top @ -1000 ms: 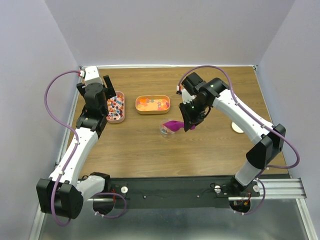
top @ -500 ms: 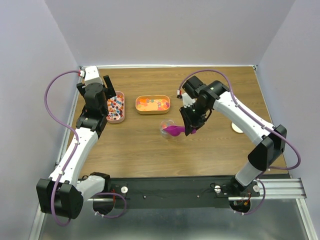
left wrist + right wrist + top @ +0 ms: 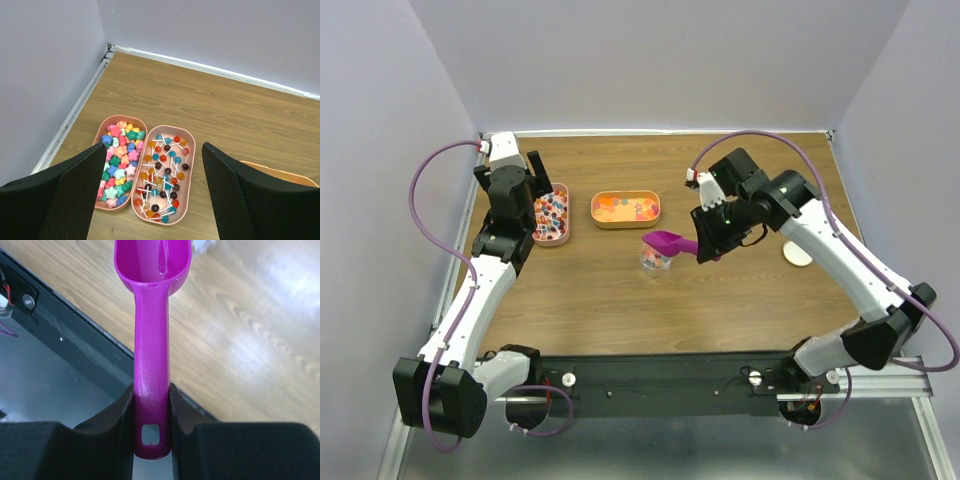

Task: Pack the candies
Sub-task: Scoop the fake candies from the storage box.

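Observation:
A magenta scoop (image 3: pixel 667 241) hangs level just over a small clear cup (image 3: pixel 655 261) with a few multicoloured candies (image 3: pixel 656 264) in it. My right gripper (image 3: pixel 705 246) is shut on the scoop's handle (image 3: pixel 151 340), its jaws (image 3: pixel 151 400) clamping the end; the bowl (image 3: pixel 152 260) looks empty. More candies fill two peach trays: star shapes (image 3: pixel 119 162) and lollipops (image 3: pixel 164 172). My left gripper (image 3: pixel 154 149) hovers open above these trays (image 3: pixel 552 213), holding nothing.
An orange tray (image 3: pixel 626 208) of orange and pink sweets sits just right of the peach trays; its rim (image 3: pixel 270 172) shows behind my left gripper's right finger. A white disc (image 3: pixel 798 255) lies at the right. Walls close the table's left, back and right.
The right arm has turned the scoop from tipped down into the cup to level above it and drawn its wrist back to the right. The left arm has not moved.

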